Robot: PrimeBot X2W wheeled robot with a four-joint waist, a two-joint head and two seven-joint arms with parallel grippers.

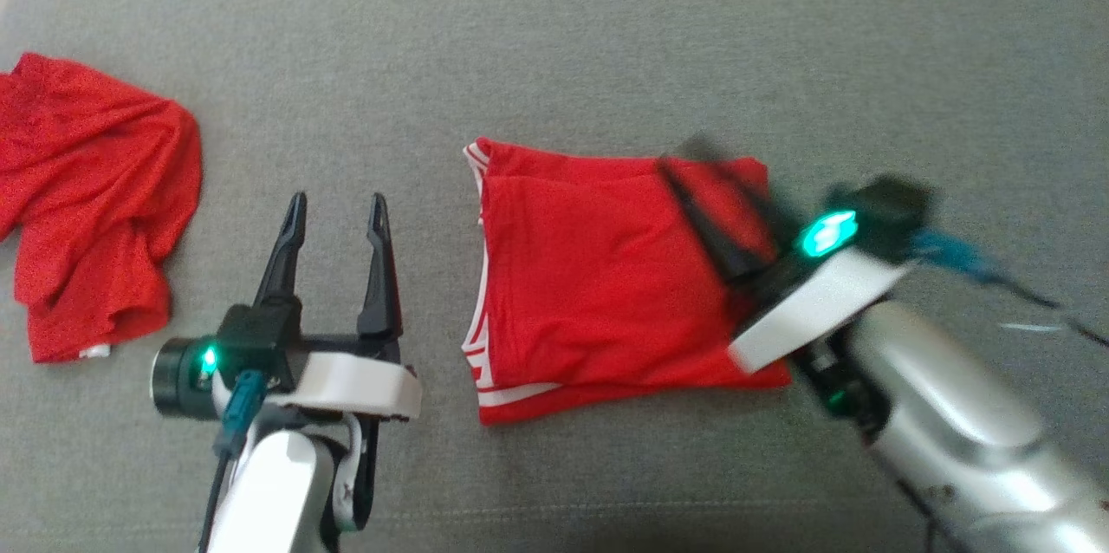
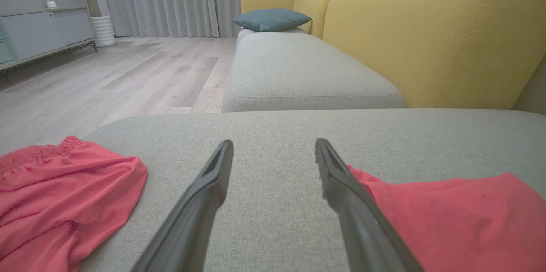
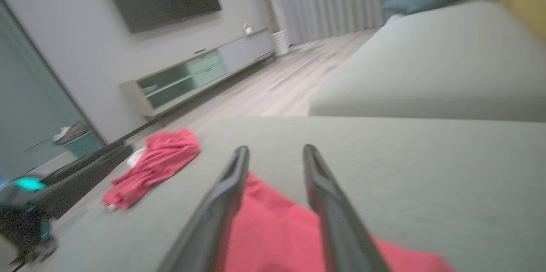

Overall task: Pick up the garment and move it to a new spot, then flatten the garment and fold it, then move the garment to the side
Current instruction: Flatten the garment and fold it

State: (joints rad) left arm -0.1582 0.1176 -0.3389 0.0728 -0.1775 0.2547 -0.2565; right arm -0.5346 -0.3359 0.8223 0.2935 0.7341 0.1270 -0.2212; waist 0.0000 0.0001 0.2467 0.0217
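Note:
The garment [image 1: 598, 276] is red with white trim and lies folded into a rough square in the middle of the grey cushion [image 1: 606, 33]. My right gripper [image 1: 689, 152] is blurred over the garment's far right corner. In the right wrist view its fingers [image 3: 275, 149] stand apart above the red cloth [image 3: 273, 229], with nothing between them. My left gripper [image 1: 338, 206] hovers open above the cushion just left of the garment. The left wrist view shows the wide gap between its fingers [image 2: 273, 144], with the garment's edge [image 2: 448, 216] beside the right finger.
A second red garment [image 1: 87, 198] lies crumpled at the cushion's left end [image 2: 55, 195]. A yellow sofa back [image 2: 426, 37] and a blue pillow [image 2: 271, 19] lie beyond. The wooden floor [image 2: 106, 80] runs along the cushion's left edge.

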